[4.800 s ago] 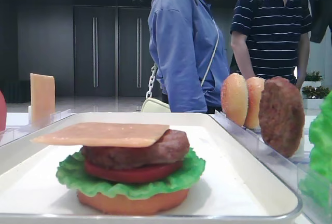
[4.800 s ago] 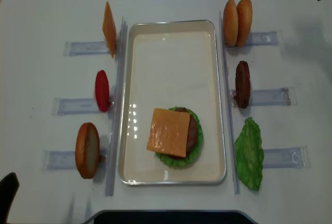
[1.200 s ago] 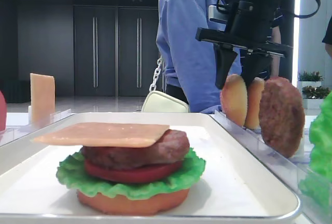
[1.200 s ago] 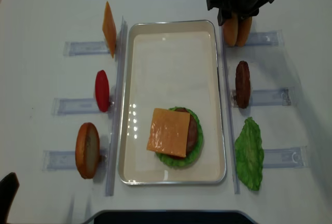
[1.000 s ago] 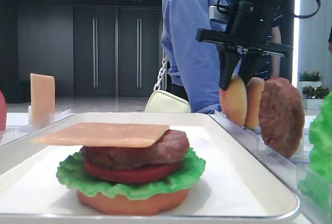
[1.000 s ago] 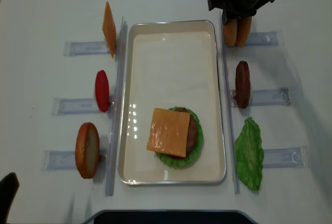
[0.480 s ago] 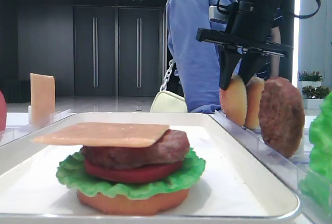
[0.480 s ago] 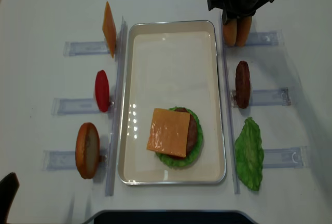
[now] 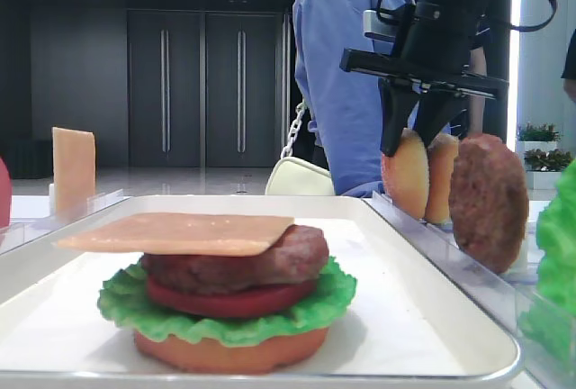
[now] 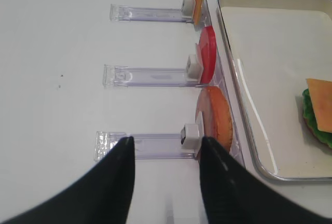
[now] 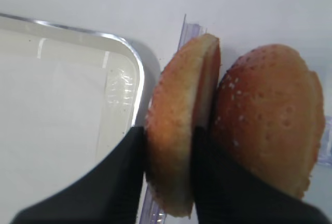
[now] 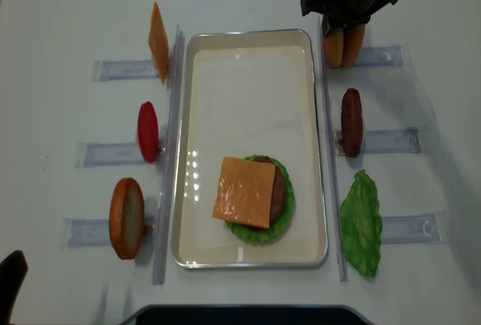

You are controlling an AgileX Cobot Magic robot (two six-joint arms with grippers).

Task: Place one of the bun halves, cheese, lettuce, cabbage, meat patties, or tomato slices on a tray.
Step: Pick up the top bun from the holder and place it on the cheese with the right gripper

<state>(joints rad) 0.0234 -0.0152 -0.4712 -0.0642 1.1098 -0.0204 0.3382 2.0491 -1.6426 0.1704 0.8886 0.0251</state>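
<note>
Two domed bun halves stand on edge in the back right rack. My right gripper (image 12: 342, 22) comes down from above and is shut on the left bun half (image 11: 181, 125), one black finger (image 11: 124, 182) on each face. The other bun half (image 11: 270, 120) leans right beside it. The white tray (image 12: 248, 77) holds a stack with cheese (image 12: 244, 191) on a meat patty, a tomato slice and lettuce (image 12: 279, 227). The cabbage is in view. My left gripper (image 10: 166, 177) hangs open over the bare table at front left.
Clear racks flank the tray. On the right stand a meat patty (image 12: 351, 122) and a lettuce leaf (image 12: 361, 223). On the left are an orange slab (image 12: 158, 41), a tomato slice (image 12: 148, 131) and a flat bun disc (image 12: 126, 218). People stand behind the table.
The right arm came in over the back right rack and its jaws closed on the left bun half about a second ago. It has since held nearly still.
</note>
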